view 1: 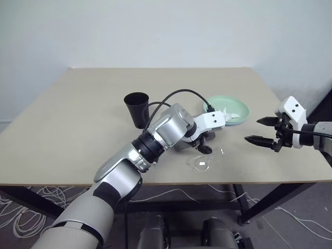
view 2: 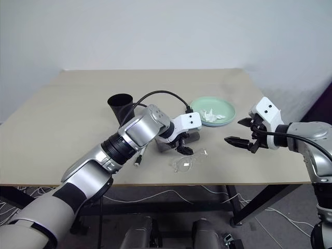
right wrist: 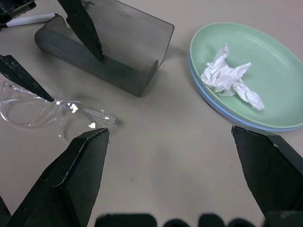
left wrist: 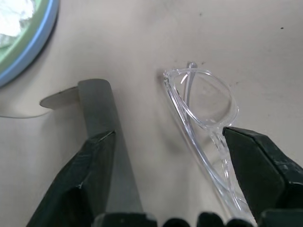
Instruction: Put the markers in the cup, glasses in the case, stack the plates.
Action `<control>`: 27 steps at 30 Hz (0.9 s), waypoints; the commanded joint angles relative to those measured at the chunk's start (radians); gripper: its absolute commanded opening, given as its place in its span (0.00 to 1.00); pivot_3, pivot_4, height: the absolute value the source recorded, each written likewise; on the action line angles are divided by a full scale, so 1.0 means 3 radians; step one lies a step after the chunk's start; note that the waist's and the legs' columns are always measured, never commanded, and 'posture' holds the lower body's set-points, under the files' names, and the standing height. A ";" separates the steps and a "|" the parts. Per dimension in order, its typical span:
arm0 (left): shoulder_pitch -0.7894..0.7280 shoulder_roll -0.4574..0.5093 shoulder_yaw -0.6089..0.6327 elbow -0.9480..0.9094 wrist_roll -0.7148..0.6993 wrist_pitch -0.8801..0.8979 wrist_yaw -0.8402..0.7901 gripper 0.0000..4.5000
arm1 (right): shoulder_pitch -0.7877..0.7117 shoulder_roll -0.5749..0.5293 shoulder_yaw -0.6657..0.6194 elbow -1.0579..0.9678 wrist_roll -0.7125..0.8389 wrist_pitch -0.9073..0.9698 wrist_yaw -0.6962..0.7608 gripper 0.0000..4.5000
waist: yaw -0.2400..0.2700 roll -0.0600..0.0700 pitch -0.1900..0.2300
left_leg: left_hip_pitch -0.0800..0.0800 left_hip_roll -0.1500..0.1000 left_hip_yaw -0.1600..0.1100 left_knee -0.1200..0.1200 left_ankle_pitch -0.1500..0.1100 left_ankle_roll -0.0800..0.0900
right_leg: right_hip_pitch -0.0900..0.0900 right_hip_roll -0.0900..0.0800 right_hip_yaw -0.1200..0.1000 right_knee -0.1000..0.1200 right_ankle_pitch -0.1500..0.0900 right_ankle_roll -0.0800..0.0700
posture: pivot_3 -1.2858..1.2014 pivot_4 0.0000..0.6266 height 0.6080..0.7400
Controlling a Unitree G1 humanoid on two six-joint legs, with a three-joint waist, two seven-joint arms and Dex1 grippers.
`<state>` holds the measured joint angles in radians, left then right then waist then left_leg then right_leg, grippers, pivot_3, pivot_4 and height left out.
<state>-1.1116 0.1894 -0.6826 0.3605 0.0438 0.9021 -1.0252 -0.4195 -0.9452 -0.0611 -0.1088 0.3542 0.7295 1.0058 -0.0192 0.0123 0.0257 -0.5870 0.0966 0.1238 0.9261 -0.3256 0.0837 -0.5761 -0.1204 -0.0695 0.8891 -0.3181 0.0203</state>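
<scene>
Glasses (right wrist: 33, 111) with a clear frame and clear lenses lie flat on the table (view 1: 62, 129) just beside the open grey case (right wrist: 109, 52). Your left gripper (view 2: 182, 147) hangs spread right over them, gripping nothing. Your right gripper (view 1: 263, 130) waits wide, empty, well off to the side.

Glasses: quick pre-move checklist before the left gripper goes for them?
1. Left gripper open: ok.
2. Clear transparent-framed glasses free on the beige table, unheld: ok.
3. Grey rectangular case lid open: ok.
4. Case interior free: cannot tell.
5. Mint green plate stacked on the light blue plate: ok, but a crumpled white tissue lies in it.
6. Right gripper open, apart from the glasses: ok.
</scene>
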 commanded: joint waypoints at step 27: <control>-0.0011 -0.0108 -0.0217 -0.0111 0.0011 0.0411 -0.0016 0.05 | -0.0003 -0.0004 -0.0111 -0.0136 0.0072 -0.0003 -0.0096 1.00 | 0.0000 0.0001 0.0000 | 0.0001 0.0000 -0.0002 0.0002 0.0000 0.0000 | 0.0001 0.0000 0.0000 0.0000 0.0000 0.0000 | 0.52 0.00 0.24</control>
<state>-1.1101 0.1562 -0.7402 0.3474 0.0422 1.0233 -1.0327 -0.4136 -0.9385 -0.0590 -0.1258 0.3630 0.7336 0.9839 -0.0192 0.0125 0.0256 -0.5867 0.0966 0.1231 0.9268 -0.3257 0.0839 -0.5755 -0.1204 -0.0697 0.8891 -0.3181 0.0203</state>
